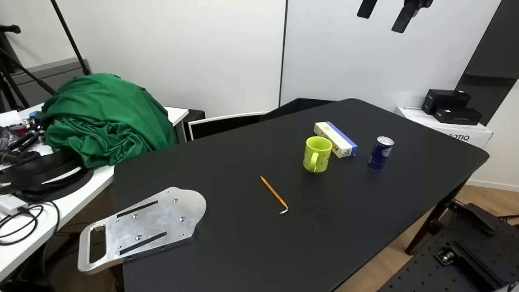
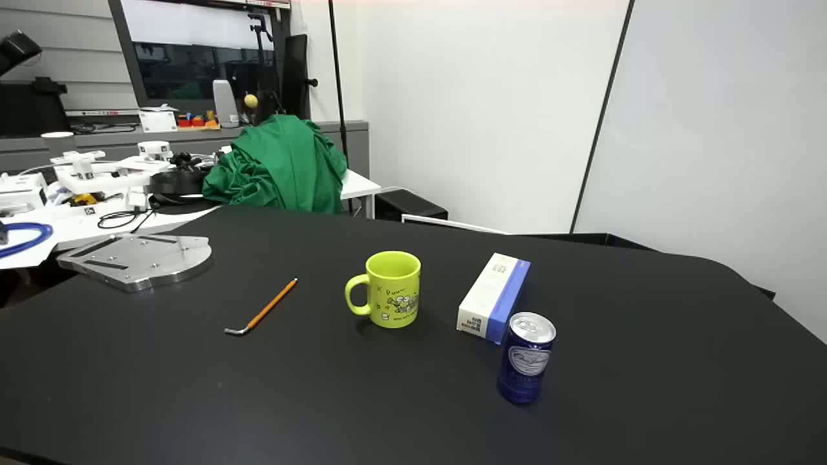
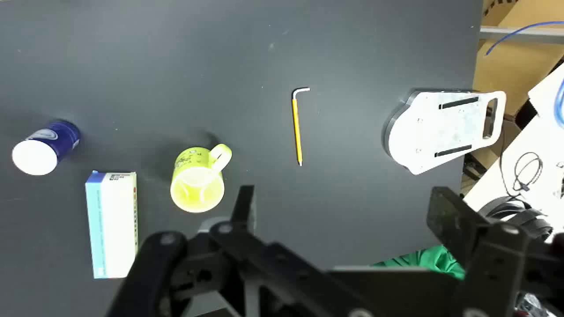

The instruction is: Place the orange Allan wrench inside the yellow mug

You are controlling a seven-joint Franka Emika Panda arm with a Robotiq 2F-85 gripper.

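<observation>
1. While its jaws gape empty, the hand (image 3: 343, 198) hangs over the worktop (image 3: 352, 53).
2. At its 11 o'clock, wrist view, lies the orange Allan wrench (image 3: 297, 127).
3. At the wrench's 8 o'clock stands the yellow mug (image 3: 197, 182); nothing seems done: grasp, carry, insertion remain.

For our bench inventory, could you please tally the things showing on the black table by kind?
Orange Allen wrench: 1
Yellow-green mug: 1
Dark blue can: 1
White-and-blue box: 1
Silver metal plate: 1
Total: 5
</observation>
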